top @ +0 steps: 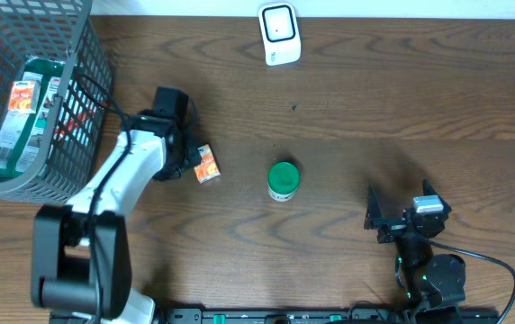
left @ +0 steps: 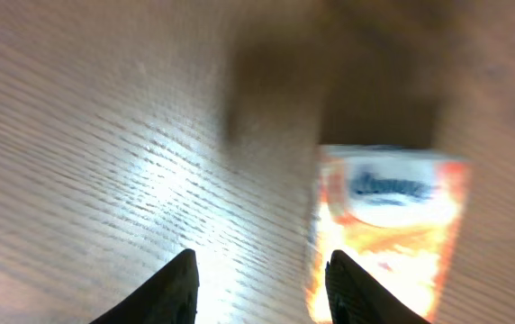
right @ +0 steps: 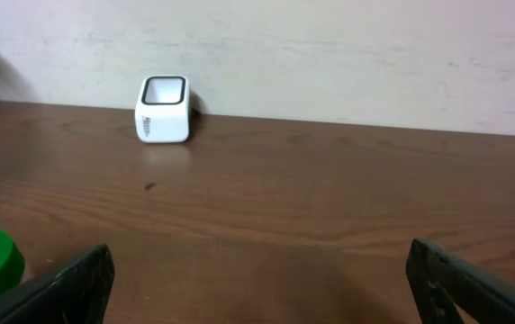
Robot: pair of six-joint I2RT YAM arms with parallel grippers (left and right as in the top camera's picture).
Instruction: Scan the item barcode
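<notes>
A small orange-and-white tissue packet (top: 206,165) lies flat on the dark wooden tabletop (top: 374,108), left of centre and turned slightly askew to the tabletop's edges. The left wrist view shows it blurred. It has a white panel with a blue brand mark at its far end and orange print below, and no barcode can be made out.

A white barcode scanner (top: 278,33) stands upright at the far edge of the tabletop. It is boxy with rounded corners, with a dark-framed window on top and small dark lettering on its front.

A short round container with a green lid (top: 283,180) stands upright near the middle, well apart from both packet and scanner.
</notes>
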